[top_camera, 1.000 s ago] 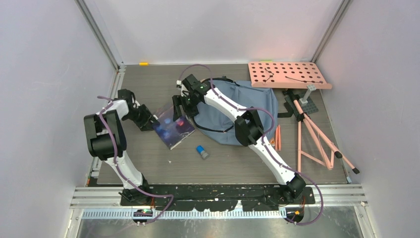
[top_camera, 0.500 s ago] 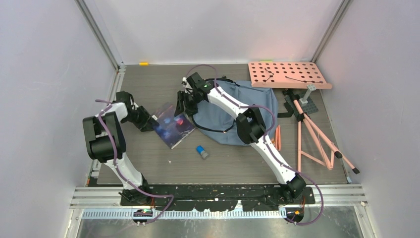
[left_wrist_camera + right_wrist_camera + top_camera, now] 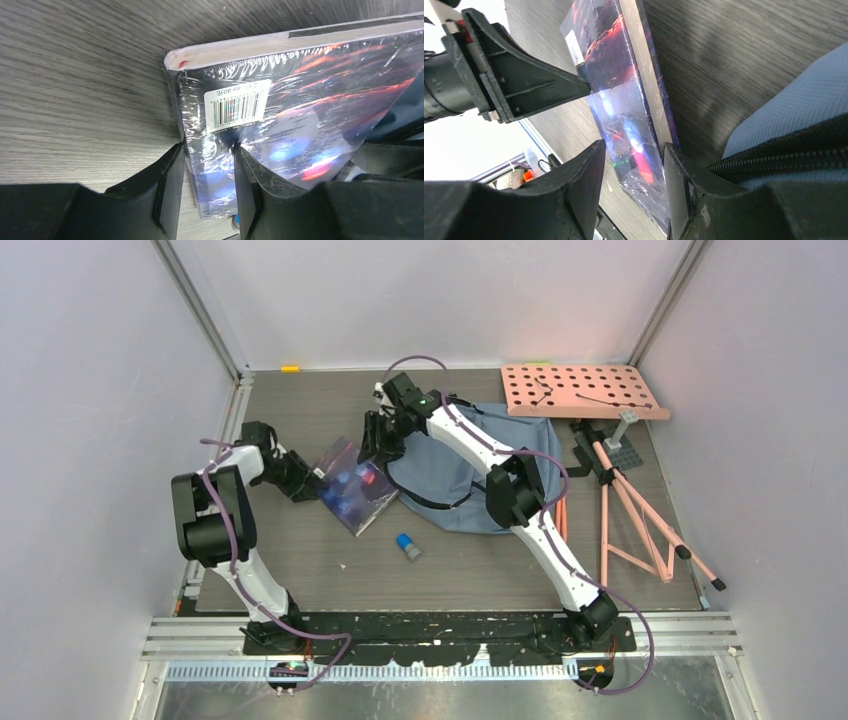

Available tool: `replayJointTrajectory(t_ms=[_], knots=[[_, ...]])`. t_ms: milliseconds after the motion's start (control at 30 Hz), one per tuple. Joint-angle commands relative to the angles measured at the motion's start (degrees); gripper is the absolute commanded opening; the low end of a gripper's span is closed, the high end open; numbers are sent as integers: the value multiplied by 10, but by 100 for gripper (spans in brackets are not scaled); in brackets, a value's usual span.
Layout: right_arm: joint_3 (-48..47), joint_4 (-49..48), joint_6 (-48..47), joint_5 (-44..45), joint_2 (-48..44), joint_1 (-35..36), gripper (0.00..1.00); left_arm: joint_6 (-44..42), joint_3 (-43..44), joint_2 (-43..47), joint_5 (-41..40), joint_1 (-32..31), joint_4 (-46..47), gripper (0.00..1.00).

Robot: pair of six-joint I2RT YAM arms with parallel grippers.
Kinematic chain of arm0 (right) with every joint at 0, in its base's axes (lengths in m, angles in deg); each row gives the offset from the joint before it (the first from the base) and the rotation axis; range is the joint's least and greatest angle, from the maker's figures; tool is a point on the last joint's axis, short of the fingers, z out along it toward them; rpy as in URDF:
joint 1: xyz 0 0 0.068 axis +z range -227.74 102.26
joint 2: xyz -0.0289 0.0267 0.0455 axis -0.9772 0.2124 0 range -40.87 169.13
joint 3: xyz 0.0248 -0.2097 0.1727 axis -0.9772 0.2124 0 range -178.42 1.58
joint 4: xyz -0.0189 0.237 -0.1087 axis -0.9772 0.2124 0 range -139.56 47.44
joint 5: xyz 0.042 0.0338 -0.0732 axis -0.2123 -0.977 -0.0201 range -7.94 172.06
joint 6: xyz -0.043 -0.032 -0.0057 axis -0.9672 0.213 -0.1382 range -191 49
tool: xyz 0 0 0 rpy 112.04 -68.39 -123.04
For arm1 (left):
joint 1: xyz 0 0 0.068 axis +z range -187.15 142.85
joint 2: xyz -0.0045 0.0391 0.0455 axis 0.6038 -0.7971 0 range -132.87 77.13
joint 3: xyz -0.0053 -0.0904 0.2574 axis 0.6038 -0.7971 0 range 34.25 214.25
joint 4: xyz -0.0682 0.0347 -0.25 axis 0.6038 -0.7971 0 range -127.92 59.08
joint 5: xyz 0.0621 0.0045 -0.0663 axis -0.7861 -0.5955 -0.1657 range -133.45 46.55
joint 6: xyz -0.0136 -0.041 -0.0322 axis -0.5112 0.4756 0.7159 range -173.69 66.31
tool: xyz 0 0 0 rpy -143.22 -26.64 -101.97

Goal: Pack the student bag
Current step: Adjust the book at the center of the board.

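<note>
Student bag (image 3: 525, 435); zipper teeth (image 3: 774, 160) right-wrist only

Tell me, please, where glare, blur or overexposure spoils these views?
Left wrist: the book in shrink-wrap throws streaky glare, and the near fingers look soft. Right wrist: the upper-left background is blown out white, and the wrap glints. Top external: evenly lit and sharp.
</note>
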Motion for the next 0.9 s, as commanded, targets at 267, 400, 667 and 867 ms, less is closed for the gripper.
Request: replayJointTrajectory(t_ms=[267, 400, 667, 867], knots=[[-50, -46, 6, -107, -72, 36, 49, -28, 28, 4, 0, -34, -53, 37], [-59, -43, -2, -112, -68, 45, 49, -37, 30, 12, -17, -18, -68, 38], [-62, -35, -16, -100, -72, 49, 49, -32, 10, 17, 17, -5, -37, 38], [-36, -35, -30, -61, -99, 47, 49, -12, 14, 6, 48, -55, 8, 39]])
